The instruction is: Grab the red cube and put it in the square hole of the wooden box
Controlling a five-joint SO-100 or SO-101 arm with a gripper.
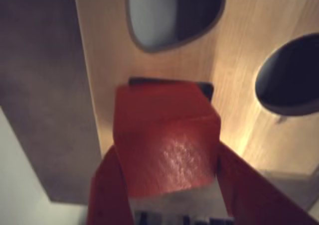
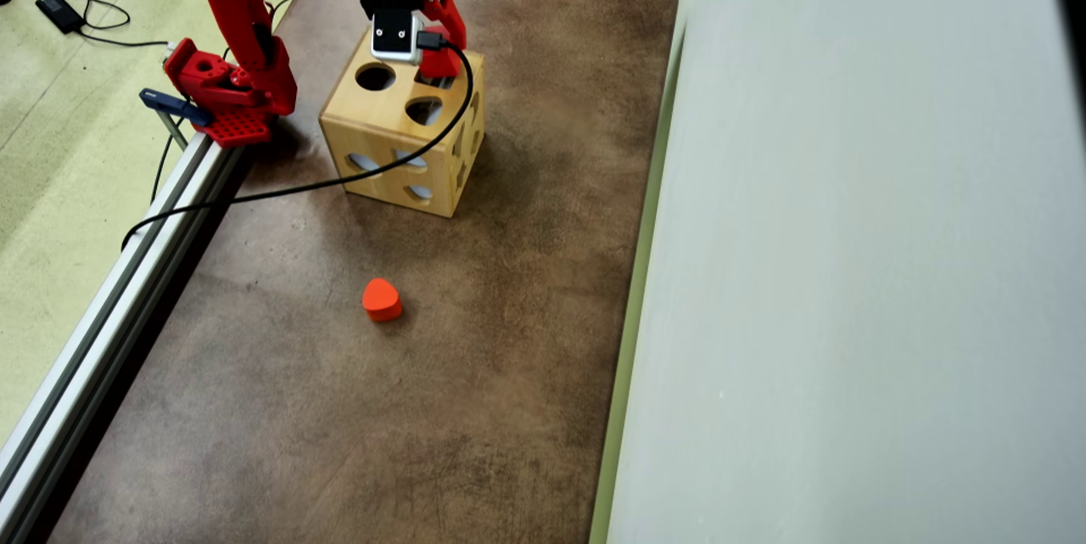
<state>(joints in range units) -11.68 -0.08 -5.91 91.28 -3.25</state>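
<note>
Red gripper [image 1: 167, 185] fills the bottom of the wrist view, its 2 red fingers [image 1: 107, 190] clamped on opposite side faces of the red cube [image 1: 167, 140], so it's holding the cube, not empty. Cube hangs right over the top face of the wooden box [image 1: 234, 85], covering most of the square hole [image 1: 204, 88]; only a dark strip along the hole's far edge and 1 corner show past it. Cube looks slightly rotated against those edges, probably why it isn't in yet, though blur makes that hard to call. I can't tell if the cube's underside already touches the box. Teardrop-like cutout [image 1: 172, 13] sits beyond the cube, round cutout [image 1: 291, 75] to the right, both well clear, so the aim is at the correct opening. In the overhead view the arm [image 2: 246, 9] reaches over from its base at the table edge, wrist camera [image 2: 396, 36] pointing straight down onto the box. Orange heart-like block [image 2: 382, 300] lies alone on the brown table [image 2: 509, 357], well apart from the box, not involved. Judgement: insertion stage, needs a small yaw correction, then release.
</note>
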